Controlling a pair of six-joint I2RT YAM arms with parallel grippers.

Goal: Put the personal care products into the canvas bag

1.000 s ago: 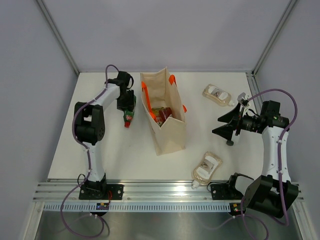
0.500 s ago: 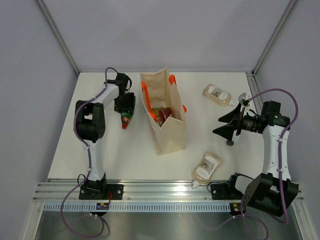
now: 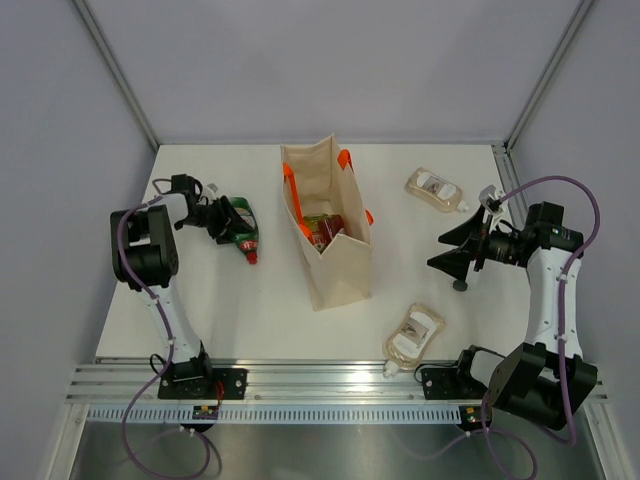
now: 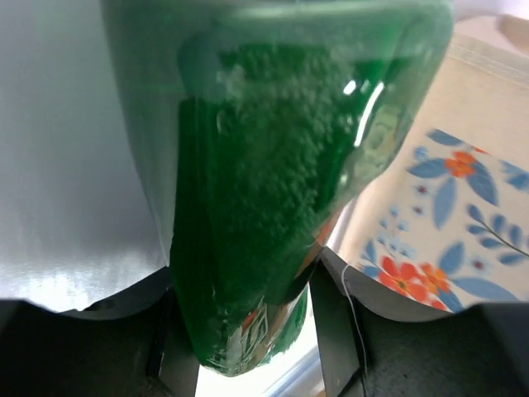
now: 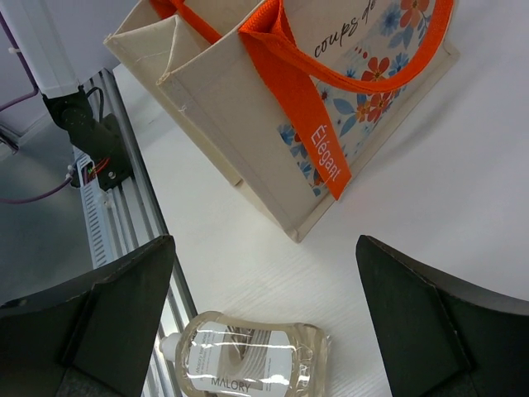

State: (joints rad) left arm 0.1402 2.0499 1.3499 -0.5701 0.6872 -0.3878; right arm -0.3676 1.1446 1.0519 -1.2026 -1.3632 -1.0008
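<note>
My left gripper (image 3: 220, 222) is shut on the green squeeze bottle (image 3: 237, 231), left of the canvas bag (image 3: 325, 225); its red cap points to the near right. In the left wrist view the green bottle (image 4: 248, 207) fills the gap between my fingers (image 4: 335, 331), with the bag's flowered side (image 4: 463, 207) behind. A red bottle (image 3: 325, 230) shows inside the bag. One beige pouch (image 3: 435, 190) lies at the far right, another (image 3: 415, 333) at the near right. My right gripper (image 3: 450, 250) is open and empty, facing the bag (image 5: 273, 107) and the near pouch (image 5: 248, 360).
A small dark round object (image 3: 460, 285) sits on the table just below my right gripper. The aluminium rail (image 3: 330, 385) runs along the near edge and shows in the right wrist view (image 5: 107, 190). Grey walls close the table on three sides.
My left gripper has swung left, away from the bag, with the green bottle in it, and the bottle has turned. The right arm has hardly moved.
</note>
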